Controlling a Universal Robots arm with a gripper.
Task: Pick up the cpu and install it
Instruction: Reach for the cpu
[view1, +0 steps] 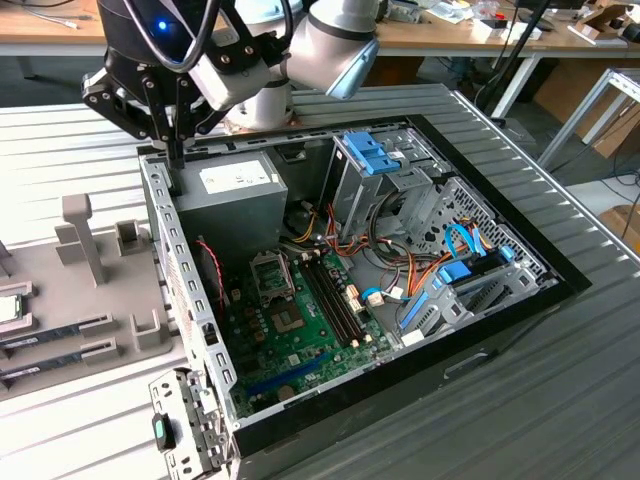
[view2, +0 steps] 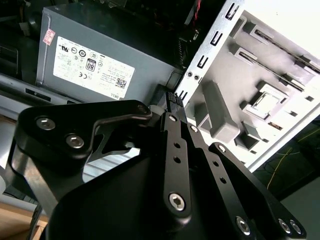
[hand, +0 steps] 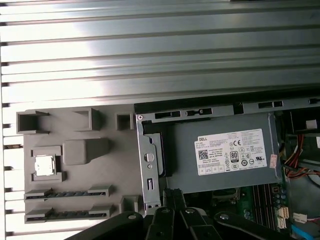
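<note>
The cpu (view1: 8, 307) is a small square chip with a silvery top. It lies in a square holder on the grey fixture tray (view1: 110, 290) at the exterior view's left, outside the computer case. In the first wrist view the cpu (hand: 44, 165) rests in that same holder. My gripper (view1: 177, 160) hangs over the case's back-left corner, by the wall next to the power supply (view1: 235, 190). Its fingers (view2: 173, 100) are pressed together with nothing between them. The green motherboard (view1: 300, 330) lies on the case floor, with its socket (view1: 272, 278) in view.
Long memory sticks (hand: 65, 194) lie in slots of the tray (hand: 80, 150) near the cpu. Upright grey posts (view1: 80, 235) stand on the tray. The metal case wall (view1: 185, 280) runs between tray and motherboard. Drive cages and cables (view1: 400, 190) fill the case's far side.
</note>
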